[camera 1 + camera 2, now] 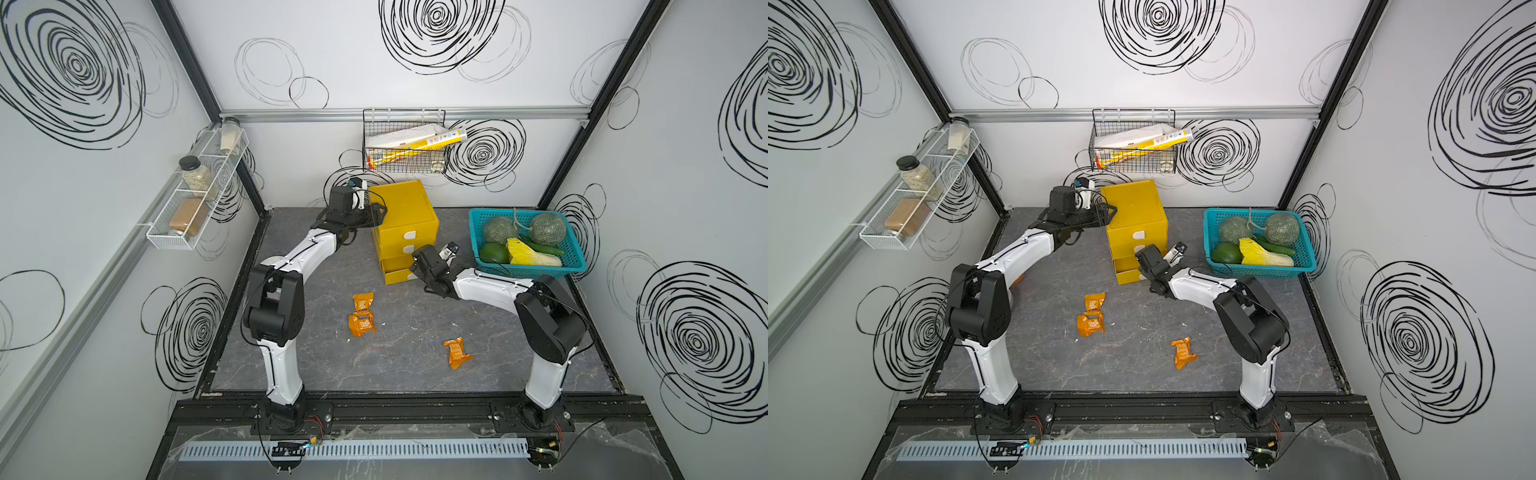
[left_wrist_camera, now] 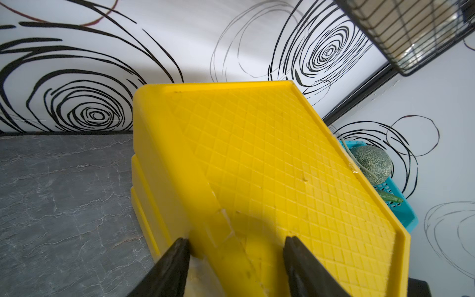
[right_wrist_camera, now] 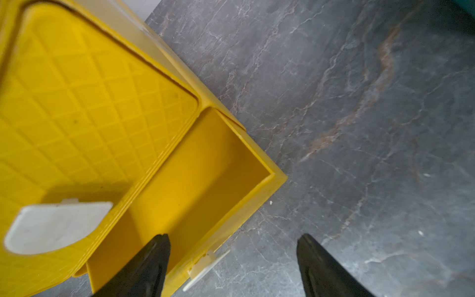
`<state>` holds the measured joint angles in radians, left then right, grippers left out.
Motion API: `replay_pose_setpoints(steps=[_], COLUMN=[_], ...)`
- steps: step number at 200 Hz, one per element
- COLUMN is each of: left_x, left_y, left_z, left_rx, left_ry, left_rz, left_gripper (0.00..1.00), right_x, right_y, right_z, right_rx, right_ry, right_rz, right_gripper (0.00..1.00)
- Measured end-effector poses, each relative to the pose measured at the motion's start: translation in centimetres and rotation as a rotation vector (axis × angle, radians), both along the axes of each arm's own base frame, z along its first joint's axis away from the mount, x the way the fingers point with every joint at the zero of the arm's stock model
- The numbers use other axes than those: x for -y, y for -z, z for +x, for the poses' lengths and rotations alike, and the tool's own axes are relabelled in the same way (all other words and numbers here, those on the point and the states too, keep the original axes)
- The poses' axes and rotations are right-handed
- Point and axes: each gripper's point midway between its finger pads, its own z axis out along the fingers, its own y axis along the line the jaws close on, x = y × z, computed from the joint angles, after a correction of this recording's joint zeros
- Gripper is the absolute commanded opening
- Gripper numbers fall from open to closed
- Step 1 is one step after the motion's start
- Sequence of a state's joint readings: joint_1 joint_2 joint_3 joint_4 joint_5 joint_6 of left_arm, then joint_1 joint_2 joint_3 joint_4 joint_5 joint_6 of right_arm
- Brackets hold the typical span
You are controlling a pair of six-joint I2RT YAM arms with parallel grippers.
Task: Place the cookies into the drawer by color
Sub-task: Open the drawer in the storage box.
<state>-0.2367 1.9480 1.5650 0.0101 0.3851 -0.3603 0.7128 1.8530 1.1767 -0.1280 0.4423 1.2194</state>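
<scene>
While I watch from my console, the nearest thing on the grey marbled tabletop (image 1: 316, 365) is a lone orange cookie (image 1: 457, 353), lying crumpled on the right arm's side. Farther in and to the left, two more orange cookies (image 1: 362, 325) lie touching, one behind the other.

Beyond them the right gripper (image 3: 232, 239) hangs over the front of the bottom drawer (image 3: 205, 167), which is pulled out of the yellow chest (image 1: 405, 212). Its jaws stand wide and carry nothing: one finger is over the drawer's yellow floor and the other over the tabletop, with the front wall and its white tab handle (image 3: 205, 267) between them.

Higher and farther back, the left gripper (image 2: 236, 239) sits at the chest's upper left edge. I see its jaws partway apart, straddling that edge, one finger down the side wall and the other over the diamond-patterned top. Whether they actually pinch the plastic I cannot tell.

Right of the chest and apart from it stands a teal basket (image 1: 476, 224) holding two netted melons and other greens. A black wire basket (image 1: 365, 143) hangs on the back wall above the chest.
</scene>
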Motion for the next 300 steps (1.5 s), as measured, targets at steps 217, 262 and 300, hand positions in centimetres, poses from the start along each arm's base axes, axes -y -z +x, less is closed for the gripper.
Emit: replay_pose_setpoints(steps=[217,262,300], left_x=[0.0,0.0,0.0], left_y=[0.0,0.0,0.0], left_z=[-0.1,-0.1,-0.1], left_rx=[0.0,0.0,0.0], left_ry=[0.0,-0.001,-0.001], left_rz=[-0.003,-0.003,-0.003], left_gripper=[0.64,0.64,0.64], right_x=[0.2,1.2,1.5], right_y=[2.5,2.8,2.9], right_z=[0.2,-1.4,-2.2], right_rx=[-0.075,-0.091,-0.097], right_ry=[0.018,0.015,0.012], right_rz=[-0.077,-0.069,-0.063], right_gripper=[0.82,0.82,0.83])
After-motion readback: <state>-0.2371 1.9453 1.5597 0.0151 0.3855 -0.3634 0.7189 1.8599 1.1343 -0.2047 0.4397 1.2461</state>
